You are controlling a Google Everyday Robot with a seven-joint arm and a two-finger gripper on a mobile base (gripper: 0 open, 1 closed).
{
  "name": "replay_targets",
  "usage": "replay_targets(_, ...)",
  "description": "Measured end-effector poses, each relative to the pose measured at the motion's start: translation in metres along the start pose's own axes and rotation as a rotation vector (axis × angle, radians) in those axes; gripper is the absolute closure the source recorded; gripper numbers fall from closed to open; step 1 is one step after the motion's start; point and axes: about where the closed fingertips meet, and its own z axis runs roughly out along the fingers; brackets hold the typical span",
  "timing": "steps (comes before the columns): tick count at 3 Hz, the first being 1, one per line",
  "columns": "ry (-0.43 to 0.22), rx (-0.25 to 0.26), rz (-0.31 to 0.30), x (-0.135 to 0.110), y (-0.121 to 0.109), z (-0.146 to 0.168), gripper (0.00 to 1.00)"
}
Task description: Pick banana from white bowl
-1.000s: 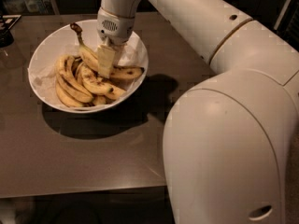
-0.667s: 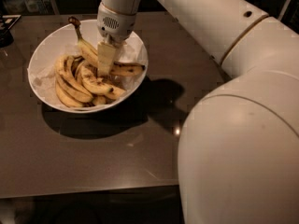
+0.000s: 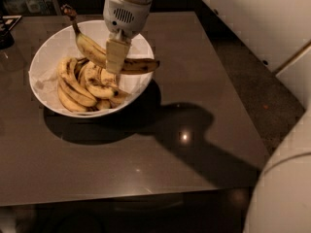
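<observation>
Dark glossy tabletop [image 3: 146, 169], one bright light spot on it, near edge at the bottom of the camera view.

Item 1: the banana [image 3: 90, 47]. Long, curved, brown-speckled. It is raised above the heap, with its dark-capped stem pointing up and left over the far rim and its browned tip reaching out past the right rim. Its middle is hidden behind the gripper finger.

Item 2: gripper [image 3: 115, 64]. It is above the bowl's right half, pointing down at a slight tilt. One pale finger [image 3: 116, 55] lies across the front of the banana. The other is hidden behind the fruit. The jaws are closed on the banana at mid-length.

Item 3: the white bowl [image 3: 41, 89]. Round and wide, it sits on the table's far left part. Its far right rim is covered by the wrist.

Item 4: shorter bananas [image 3: 80, 84]. Several are heaped in the bowl's lower left, overlapping; the count is hard to make out.

Item 5: wrist housing [image 3: 125, 6]. White with a grille, upright, cut off by the top edge.

Item 6: shadow [image 3: 194, 130]. Cast by the bowl and the arm, it runs right across the table.

Item 7: robot body [image 3: 286, 188]. A white curved shell, cut off at the lower right corner.

Item 8: speckled floor [image 3: 243, 81], right of the table.

Item 9: dark object [image 3: 6, 30] at the left edge, cut off and unidentifiable.
</observation>
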Motion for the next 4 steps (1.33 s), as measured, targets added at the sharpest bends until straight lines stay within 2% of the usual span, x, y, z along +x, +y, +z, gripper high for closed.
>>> replay_targets(1,0.017,-0.009,-0.093,0.011,0.024,-0.014,1.0)
replay_targets(2,0.029,-0.02,-0.145,0.028,0.046,-0.023,1.0)
replay_targets(3,0.034,-0.05,-0.108,0.07,0.07,-0.024,1.0)
replay_targets(4,0.021,-0.034,-0.111,0.065,0.066,-0.023,1.0)
